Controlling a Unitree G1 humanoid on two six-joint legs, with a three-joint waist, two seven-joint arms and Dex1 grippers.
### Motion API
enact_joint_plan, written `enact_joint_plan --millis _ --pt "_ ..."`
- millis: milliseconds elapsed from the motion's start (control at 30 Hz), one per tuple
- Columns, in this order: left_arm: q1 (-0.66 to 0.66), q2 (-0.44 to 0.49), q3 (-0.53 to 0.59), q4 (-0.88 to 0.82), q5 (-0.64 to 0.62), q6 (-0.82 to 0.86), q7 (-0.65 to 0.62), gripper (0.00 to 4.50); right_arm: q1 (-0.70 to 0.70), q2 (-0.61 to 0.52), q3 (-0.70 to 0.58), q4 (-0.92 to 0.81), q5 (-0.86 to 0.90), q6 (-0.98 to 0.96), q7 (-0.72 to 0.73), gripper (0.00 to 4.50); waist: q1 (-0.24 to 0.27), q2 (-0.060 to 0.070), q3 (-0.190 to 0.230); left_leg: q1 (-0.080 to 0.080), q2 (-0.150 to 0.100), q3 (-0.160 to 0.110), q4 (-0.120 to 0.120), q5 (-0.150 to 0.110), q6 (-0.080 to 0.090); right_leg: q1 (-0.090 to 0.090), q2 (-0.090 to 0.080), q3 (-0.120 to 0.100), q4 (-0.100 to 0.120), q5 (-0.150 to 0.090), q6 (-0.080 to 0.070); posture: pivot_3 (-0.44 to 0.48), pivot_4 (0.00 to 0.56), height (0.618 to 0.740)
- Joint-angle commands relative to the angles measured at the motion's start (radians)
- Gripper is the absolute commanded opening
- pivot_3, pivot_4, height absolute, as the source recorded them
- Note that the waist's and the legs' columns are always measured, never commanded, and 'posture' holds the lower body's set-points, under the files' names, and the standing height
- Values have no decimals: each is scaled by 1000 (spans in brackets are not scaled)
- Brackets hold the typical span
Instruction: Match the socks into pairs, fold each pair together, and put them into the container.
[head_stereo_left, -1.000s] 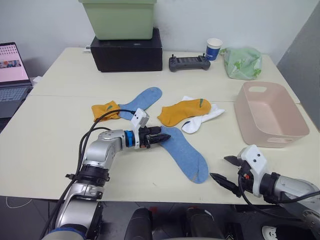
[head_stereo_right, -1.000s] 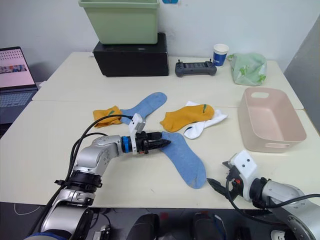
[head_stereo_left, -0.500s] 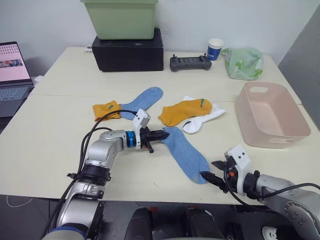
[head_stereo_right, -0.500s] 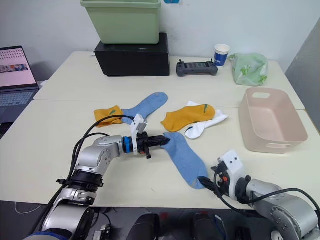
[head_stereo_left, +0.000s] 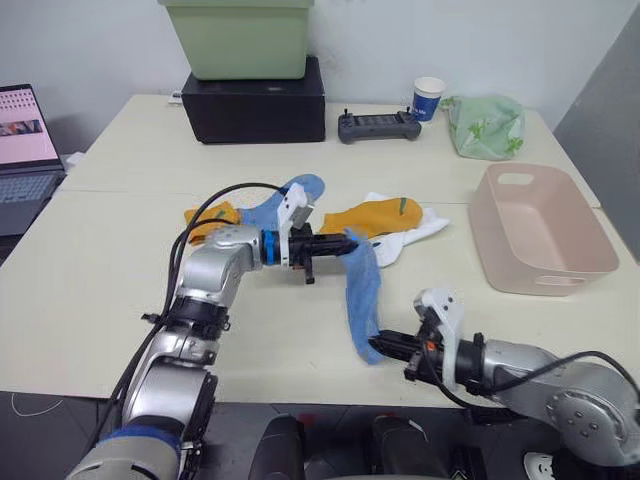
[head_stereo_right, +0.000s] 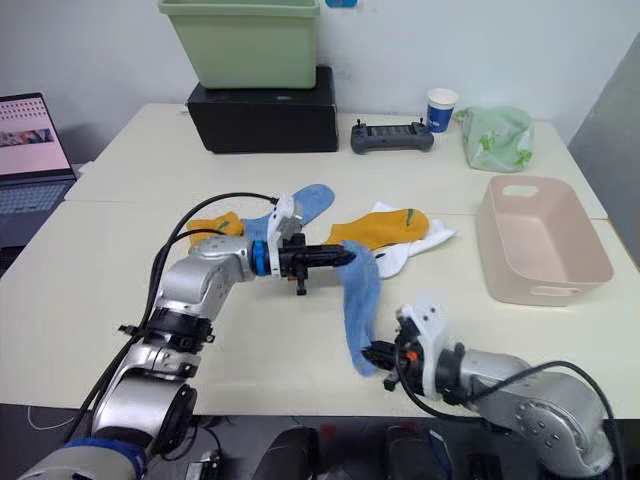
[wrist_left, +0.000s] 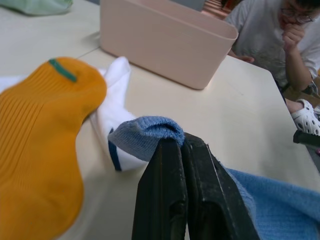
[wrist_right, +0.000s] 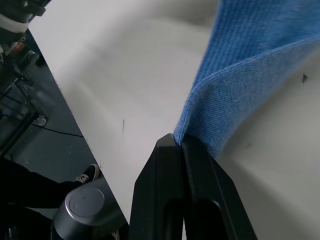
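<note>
My left gripper (head_stereo_left: 347, 243) is shut on the cuff of a light blue sock (head_stereo_left: 364, 295) and holds it off the table; the left wrist view shows the cuff (wrist_left: 148, 135) pinched between its fingers (wrist_left: 165, 200). The sock hangs down to my right gripper (head_stereo_left: 383, 346), which is shut on its toe end (wrist_right: 250, 70) near the front edge. A second blue sock (head_stereo_left: 303, 187) lies behind the left arm. Two mustard socks (head_stereo_left: 378, 214) (head_stereo_left: 209, 216) and a white sock (head_stereo_left: 412, 231) lie mid-table. The pink container (head_stereo_left: 541, 262) stands at the right.
At the back stand a green bin (head_stereo_left: 240, 38) on a black box (head_stereo_left: 255, 102), a controller (head_stereo_left: 378, 125), a paper cup (head_stereo_left: 428, 97) and a pale green bag (head_stereo_left: 486, 125). A laptop (head_stereo_left: 22, 140) sits far left. A person (wrist_left: 280, 35) sits beyond the table.
The left gripper has closed on the blue sock's cuff and raised it toward the orange sock. The right gripper has moved left to the toe and shut on it.
</note>
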Motion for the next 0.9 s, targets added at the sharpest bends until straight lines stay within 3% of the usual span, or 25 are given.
enact_joint_plan --millis 33,233,333,433,700,833,900 --pt "-82 -43 -31 125 35 -101 -52 0 -81 110 78 85 -32 -12 -55 51 0 0 0 0 0 0 0 0 0 0 0 0 0 0 0 0 150 735" --pt "-107 -54 -31 298 96 -242 -69 0 -111 213 124 196 -140 -45 -122 51 0 0 0 -2 0 1 -1 -1 1 -3 0 2 -1 0 -1 0 150 735" --pt "-110 -39 -30 343 122 -281 -75 0 -100 231 101 187 -152 -39 -141 654 0 0 0 -2 1 0 0 0 1 -3 0 1 0 0 -1 0 150 735" --pt "-114 -19 -24 367 139 -301 -80 648 -83 224 76 152 -143 -14 -148 1654 0 0 0 -2 1 0 0 0 1 -3 0 1 1 0 -1 0 150 735" --pt "-54 111 13 198 99 -253 -170 3201 -20 120 -20 -47 -113 50 -153 4465 -2 0 0 -2 1 0 -1 0 1 -3 0 1 1 0 -1 0 150 735" --pt "5 166 26 59 60 -172 -198 4443 -16 82 -77 -85 -92 56 -148 4500 -2 0 0 -2 2 -1 -1 0 1 -3 0 1 1 0 -1 0 150 735" --pt "79 234 31 -114 -6 -39 -243 4443 -29 30 -119 -110 -82 54 -123 4500 -4 1 0 -2 2 -1 0 0 1 -3 0 1 1 0 -1 0 150 735"
